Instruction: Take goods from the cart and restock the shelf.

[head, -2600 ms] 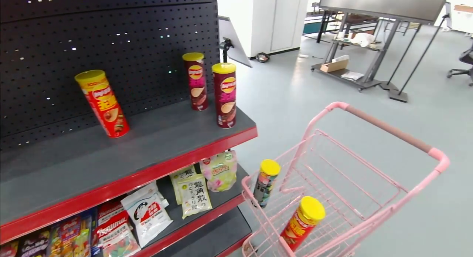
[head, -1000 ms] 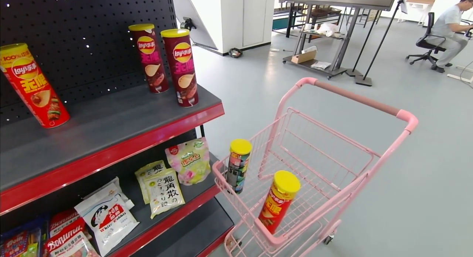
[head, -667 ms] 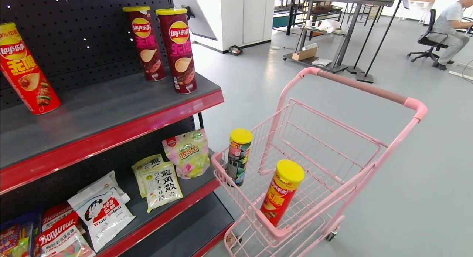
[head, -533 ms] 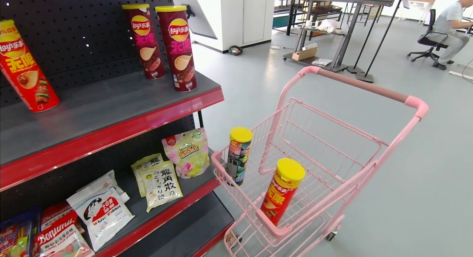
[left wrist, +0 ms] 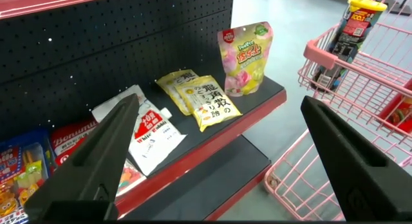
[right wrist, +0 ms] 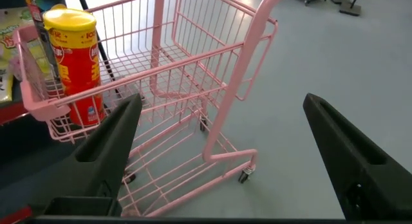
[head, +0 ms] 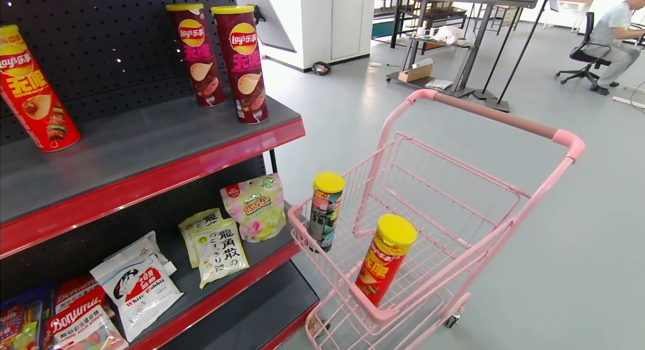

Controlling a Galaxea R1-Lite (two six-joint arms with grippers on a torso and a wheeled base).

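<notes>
While both arms are hanging low with nothing in hand, the job is sitting at its pick-up step, as I judge it: taking a can out of the cart.

Left gripper (left wrist: 219, 114) is hovering in front of the lower shelf of flat snack packets (left wrist: 203, 98), fingers spread wide, empty. Right gripper (right wrist: 222, 108) is hovering beside the pink wire shopping cart (head: 496, 119), fingers likewise spread, empty.

Two goods are waiting in the cart's basket. A red cylindrical chip can with a yellow lid (head: 385, 267) is standing at the near corner. A dark multicoloured can with a yellow lid (head: 325, 211) is standing at the corner nearest the shelving.

The grey upper shelf board with a red front edge (head: 151, 153) is carrying two maroon chip cans (head: 244, 63) at its cart end and another red can (head: 30, 95) well apart from them, bare board lying between.

Next move, my reading: the right gripper is needing to come over the basket rim, close on the red can's body, and lift it straight up clear of the wires before heading for that bare stretch.
</notes>
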